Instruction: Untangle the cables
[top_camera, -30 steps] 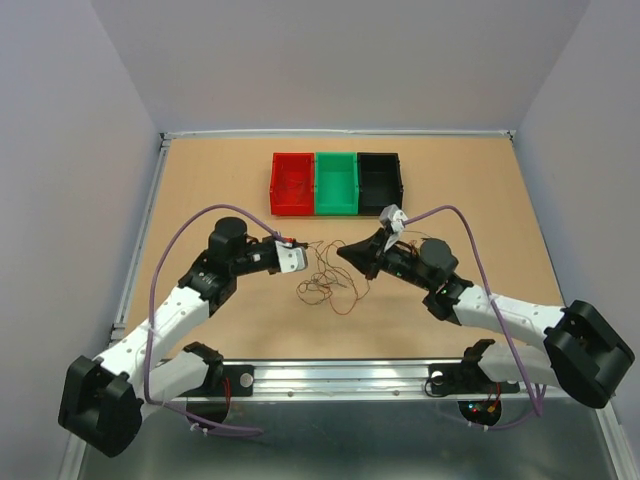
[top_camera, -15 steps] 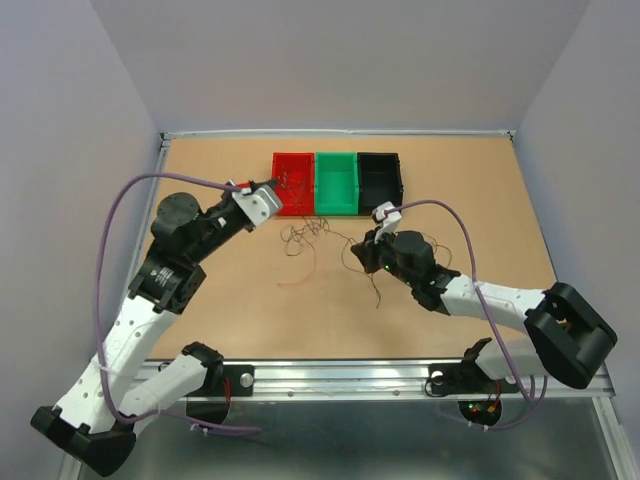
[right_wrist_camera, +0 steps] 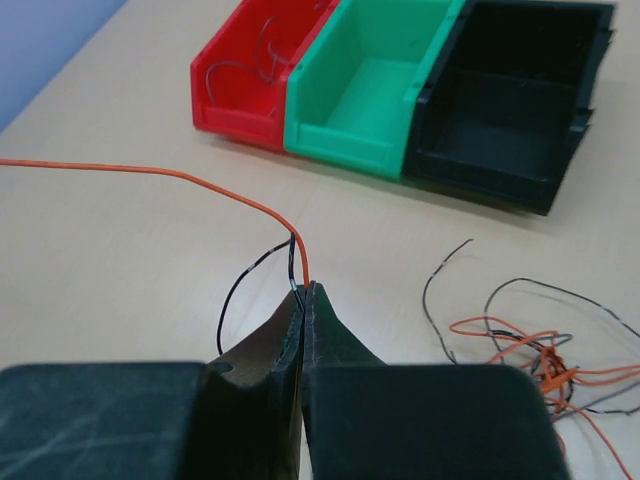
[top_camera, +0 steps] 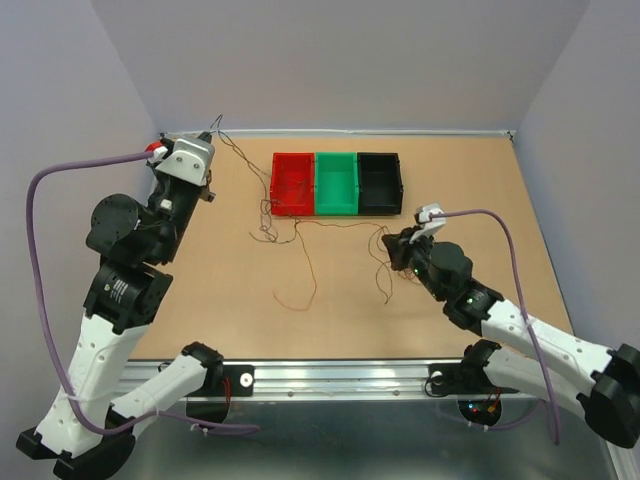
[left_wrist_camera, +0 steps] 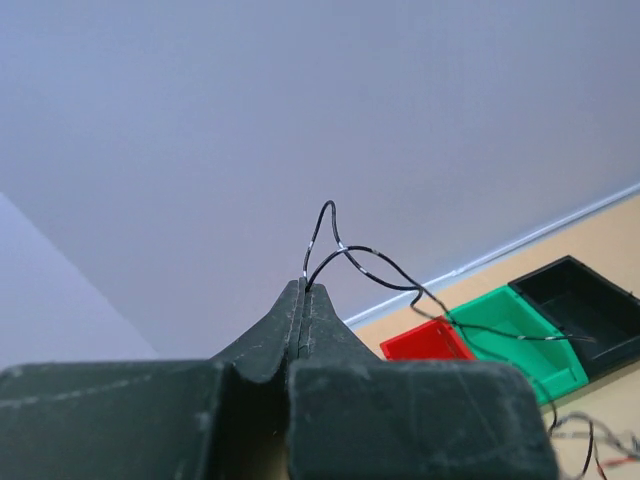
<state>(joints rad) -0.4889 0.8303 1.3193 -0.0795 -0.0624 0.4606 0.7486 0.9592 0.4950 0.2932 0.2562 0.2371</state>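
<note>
The cables are thin orange and dark wires, stretched out on the table between my two grippers. My left gripper (top_camera: 211, 136) is raised high at the far left and is shut on a dark wire (left_wrist_camera: 345, 255). That wire runs down to a small tangle (top_camera: 266, 222) beside the red bin (top_camera: 292, 183). My right gripper (top_camera: 389, 238) is low over the table, shut on an orange wire (right_wrist_camera: 200, 183) and a dark wire (right_wrist_camera: 238, 285). The orange wire (top_camera: 335, 223) runs left toward the tangle. A loose clump (right_wrist_camera: 540, 352) lies to the right in the right wrist view.
A green bin (top_camera: 336, 183) and a black bin (top_camera: 380, 182) stand beside the red bin at the back centre. The red bin holds a few thin wires (right_wrist_camera: 250, 55). Loose wire ends trail on the table (top_camera: 300, 285). Lilac arm cables arc over both arms.
My left gripper has risen and swung far back-left, drawing a dark wire out. My right gripper has shifted right. The clump has spread into long strands.
</note>
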